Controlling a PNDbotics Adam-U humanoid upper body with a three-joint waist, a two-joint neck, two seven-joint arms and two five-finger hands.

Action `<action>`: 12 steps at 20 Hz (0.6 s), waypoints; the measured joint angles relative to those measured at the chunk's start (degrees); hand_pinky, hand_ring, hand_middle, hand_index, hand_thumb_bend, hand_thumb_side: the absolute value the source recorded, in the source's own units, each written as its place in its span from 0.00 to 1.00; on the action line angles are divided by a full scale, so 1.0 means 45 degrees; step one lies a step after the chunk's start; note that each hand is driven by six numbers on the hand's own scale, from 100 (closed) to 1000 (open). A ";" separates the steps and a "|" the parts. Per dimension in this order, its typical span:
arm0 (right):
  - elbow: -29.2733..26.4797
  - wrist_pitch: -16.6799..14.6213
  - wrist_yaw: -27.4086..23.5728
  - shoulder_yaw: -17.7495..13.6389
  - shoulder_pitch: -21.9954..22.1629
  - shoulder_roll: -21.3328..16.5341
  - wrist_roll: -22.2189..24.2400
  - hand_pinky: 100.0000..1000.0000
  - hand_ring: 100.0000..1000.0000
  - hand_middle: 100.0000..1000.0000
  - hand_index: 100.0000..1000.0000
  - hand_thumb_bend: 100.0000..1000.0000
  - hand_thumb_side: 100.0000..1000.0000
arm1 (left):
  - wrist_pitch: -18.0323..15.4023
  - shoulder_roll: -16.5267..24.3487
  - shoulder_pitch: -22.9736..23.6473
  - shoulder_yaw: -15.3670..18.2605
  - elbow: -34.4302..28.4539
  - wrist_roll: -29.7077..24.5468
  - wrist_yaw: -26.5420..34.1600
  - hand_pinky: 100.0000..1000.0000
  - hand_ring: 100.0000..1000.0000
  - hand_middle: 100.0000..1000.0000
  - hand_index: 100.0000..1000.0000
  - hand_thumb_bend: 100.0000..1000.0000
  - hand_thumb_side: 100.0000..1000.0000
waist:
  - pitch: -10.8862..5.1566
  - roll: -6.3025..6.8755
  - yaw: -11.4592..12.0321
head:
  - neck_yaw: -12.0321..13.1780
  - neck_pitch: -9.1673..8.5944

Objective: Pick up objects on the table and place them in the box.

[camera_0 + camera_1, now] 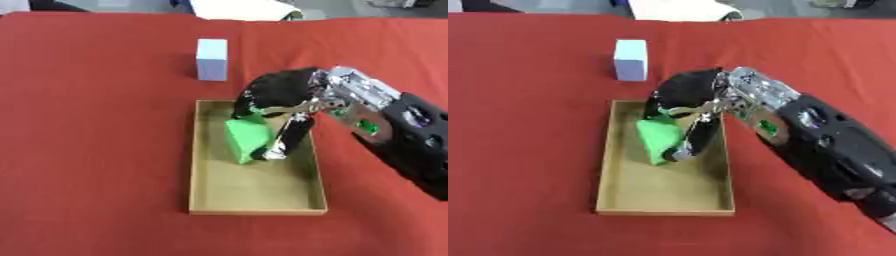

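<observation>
Block (245, 139), green, sat pinched in right hand (282, 102), fingers curled round it, low over box (199, 165) far end. Long axis ran near–far w/ box. White block (212, 59) stood beyond box; left hand unseen.

Desk (96, 150): covered in red cloth, filling nearly the whole view.
Far edge: a pale sheet (241, 9), grey floor beyond.

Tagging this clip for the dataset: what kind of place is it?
Probably a lab test table: a red cloth, a shallow box, two plain blocks, green and pale blue, and the right hand.
</observation>
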 measured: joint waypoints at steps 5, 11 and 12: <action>-0.0035 -0.0307 0.0522 -0.0212 0.0056 -0.0004 -0.0034 0.82 0.86 0.81 0.91 0.26 0.68 | 0.0000 -0.0025 0.0000 0.0000 0.0000 0.0000 0.0000 0.70 0.64 0.52 0.75 0.09 0.61 | -0.0002 -0.0001 -0.0054 | 0.0008 0.0000; -0.0735 -0.0254 0.0405 -0.0737 0.0087 -0.0351 -0.0403 0.81 0.84 0.79 0.91 0.23 0.70 | 0.0001 -0.0025 0.0000 0.0001 0.0000 0.0000 0.0000 0.70 0.64 0.52 0.75 0.09 0.61 | -0.0003 -0.0036 -0.0114 | 0.0083 -0.0001; -0.0966 -0.0193 0.0204 -0.0869 0.0085 -0.0460 -0.0413 0.81 0.84 0.79 0.90 0.22 0.70 | 0.0001 -0.0025 0.0000 0.0001 0.0000 0.0001 0.0000 0.70 0.64 0.52 0.75 0.09 0.61 | -0.0004 -0.0036 -0.0137 | 0.0092 -0.0001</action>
